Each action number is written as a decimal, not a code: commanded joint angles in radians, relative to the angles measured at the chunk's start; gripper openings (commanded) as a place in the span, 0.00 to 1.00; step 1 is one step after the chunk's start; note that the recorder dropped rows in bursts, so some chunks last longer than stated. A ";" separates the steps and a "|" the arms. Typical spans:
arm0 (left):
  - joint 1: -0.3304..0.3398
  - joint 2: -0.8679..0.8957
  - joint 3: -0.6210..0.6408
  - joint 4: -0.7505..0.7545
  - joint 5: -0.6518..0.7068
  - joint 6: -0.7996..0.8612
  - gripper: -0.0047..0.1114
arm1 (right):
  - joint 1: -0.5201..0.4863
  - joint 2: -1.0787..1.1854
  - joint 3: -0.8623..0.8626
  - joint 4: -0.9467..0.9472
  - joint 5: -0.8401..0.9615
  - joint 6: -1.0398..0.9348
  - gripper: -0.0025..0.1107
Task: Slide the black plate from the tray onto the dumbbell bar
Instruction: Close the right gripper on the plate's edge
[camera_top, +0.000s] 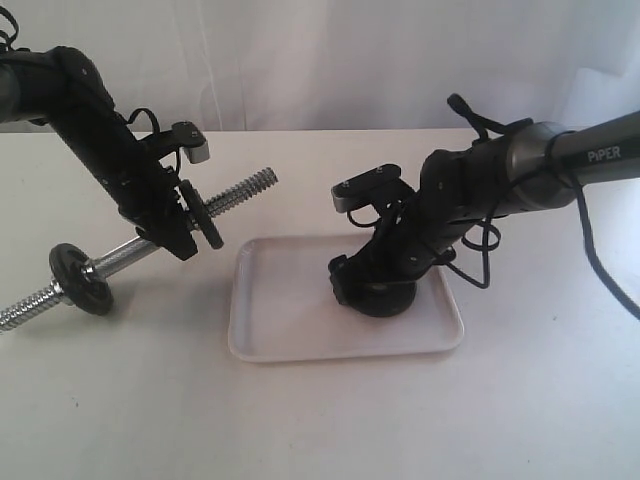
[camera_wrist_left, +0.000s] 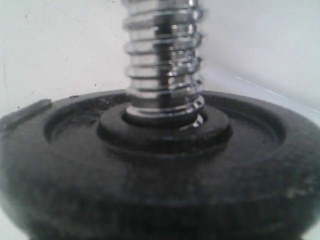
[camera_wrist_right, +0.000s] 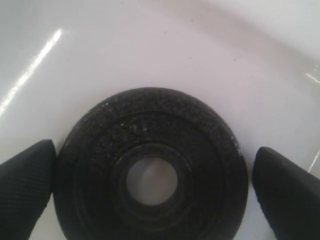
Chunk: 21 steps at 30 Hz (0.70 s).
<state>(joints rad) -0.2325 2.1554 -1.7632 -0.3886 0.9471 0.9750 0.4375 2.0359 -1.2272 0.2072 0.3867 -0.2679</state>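
Black plate (camera_wrist_right: 150, 125) lies flat in the tray (camera_top: 300, 335) between the spread fingers (camera_wrist_right: 27, 182) of the right gripper (camera_wrist_right: 155, 186); right arm (camera_top: 520, 155) slants steeply downward.

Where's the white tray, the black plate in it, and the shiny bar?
tray (camera_top: 290, 312), exterior view, bare floor.
black plate (camera_wrist_right: 150, 122), right wrist view, upper face.
dumbbell bar (camera_top: 248, 186), exterior view, threaded end.
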 joint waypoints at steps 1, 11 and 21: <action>0.001 -0.061 -0.010 -0.097 0.040 -0.007 0.04 | 0.000 0.020 -0.004 0.001 0.016 0.006 0.94; 0.001 -0.061 -0.010 -0.097 0.040 -0.007 0.04 | 0.000 0.022 -0.004 -0.001 0.082 0.006 0.94; 0.001 -0.061 -0.010 -0.097 0.040 -0.007 0.04 | 0.000 0.020 -0.004 -0.001 0.136 0.006 0.94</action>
<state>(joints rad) -0.2325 2.1554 -1.7632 -0.3886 0.9471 0.9770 0.4375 2.0418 -1.2432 0.1995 0.4507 -0.2696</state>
